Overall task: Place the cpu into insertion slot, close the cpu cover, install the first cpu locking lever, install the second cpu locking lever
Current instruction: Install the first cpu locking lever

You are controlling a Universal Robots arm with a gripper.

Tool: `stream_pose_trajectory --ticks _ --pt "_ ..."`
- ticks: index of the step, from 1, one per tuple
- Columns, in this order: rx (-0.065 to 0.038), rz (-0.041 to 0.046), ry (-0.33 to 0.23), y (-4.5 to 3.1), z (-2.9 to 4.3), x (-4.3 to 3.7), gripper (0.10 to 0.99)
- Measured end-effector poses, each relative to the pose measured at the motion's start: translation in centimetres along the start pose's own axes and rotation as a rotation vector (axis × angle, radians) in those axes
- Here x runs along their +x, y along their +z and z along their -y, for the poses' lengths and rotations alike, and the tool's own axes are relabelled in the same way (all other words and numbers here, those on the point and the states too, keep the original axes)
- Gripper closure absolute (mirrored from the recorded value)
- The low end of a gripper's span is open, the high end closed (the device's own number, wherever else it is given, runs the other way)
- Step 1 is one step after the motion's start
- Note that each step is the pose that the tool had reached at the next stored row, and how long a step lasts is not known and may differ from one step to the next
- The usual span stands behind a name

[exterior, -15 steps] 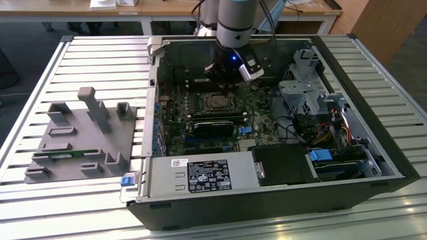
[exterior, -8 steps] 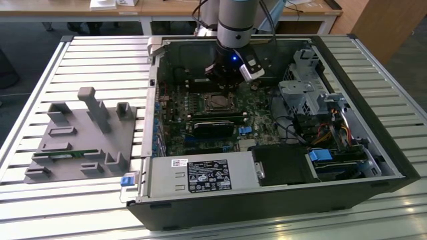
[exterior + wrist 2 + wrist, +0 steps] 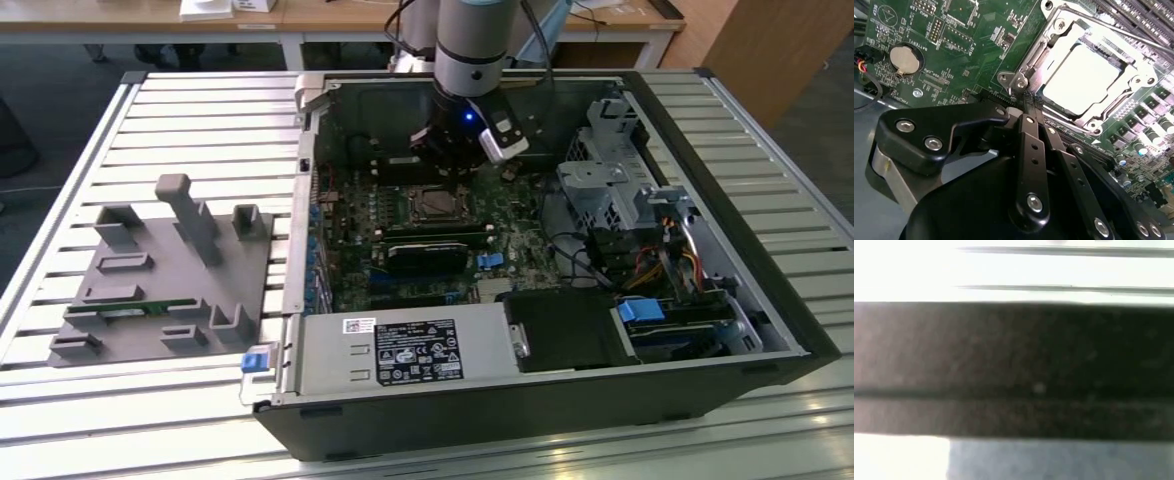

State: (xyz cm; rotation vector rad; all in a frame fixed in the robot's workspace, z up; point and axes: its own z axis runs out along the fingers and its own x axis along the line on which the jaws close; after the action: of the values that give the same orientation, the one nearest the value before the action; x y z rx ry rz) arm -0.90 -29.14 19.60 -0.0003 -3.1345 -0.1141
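Note:
The cpu (image 3: 1081,75), a pale silver square, lies flat in the insertion slot (image 3: 433,205) on the green motherboard. The silver cpu cover (image 3: 1046,50) is down around it, its window framing the chip. A small silver locking lever tab (image 3: 1013,81) sticks out at the socket's corner. My gripper (image 3: 1026,112) has its black fingers shut together, tips just beside that tab. I cannot tell whether anything is pinched between them. In the exterior view my gripper (image 3: 451,165) hangs inside the open computer case, just behind the socket.
A black card (image 3: 427,250) lies in front of the socket and a silver power supply (image 3: 400,350) fills the case's near side. A metal drive cage (image 3: 614,185) stands at the exterior view's right. A grey fixture block (image 3: 160,270) sits on the table. A coin battery (image 3: 905,59) is on the board.

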Motion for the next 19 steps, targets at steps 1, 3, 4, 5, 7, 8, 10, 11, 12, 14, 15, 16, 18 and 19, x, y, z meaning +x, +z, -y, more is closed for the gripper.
stream_pose_trajectory --ticks 1,3,4,5,7,8,10,11,12,14,15,16,18,19 --pt "-0.004 -0.0001 0.0 -0.02 0.01 0.0 0.98" --pt "-0.009 -0.0003 0.0 -0.02 0.01 0.01 0.98" --pt "-0.01 -0.0002 0.0 -0.05 0.0 0.01 0.98" --pt "-0.011 -0.0002 0.0 -0.14 0.0 0.01 0.98" --pt "-0.011 -0.0005 0.0 -0.46 -0.01 0.01 0.98" --pt "-0.011 -0.0004 0.0 -0.69 -0.03 0.01 0.98" --pt "-0.01 -0.0005 0.0 -1.22 -0.07 0.02 0.98" --pt "-0.011 -0.0004 0.0 -1.43 -0.08 0.02 0.98" --pt "-0.011 -0.0005 0.0 -1.48 -0.09 0.02 0.98" --pt "-0.011 -0.0004 0.0 -1.48 -0.07 0.02 0.98" --pt "-0.01 -0.0005 0.0 -1.49 -0.04 0.02 0.98" --pt "-0.01 -0.0004 0.0 -1.49 -0.01 0.02 0.98" --pt "-0.009 -0.0005 0.0 -1.49 0.01 0.02 0.98" --pt "-0.009 -0.0005 0.0 -1.49 0.03 0.02 0.98"
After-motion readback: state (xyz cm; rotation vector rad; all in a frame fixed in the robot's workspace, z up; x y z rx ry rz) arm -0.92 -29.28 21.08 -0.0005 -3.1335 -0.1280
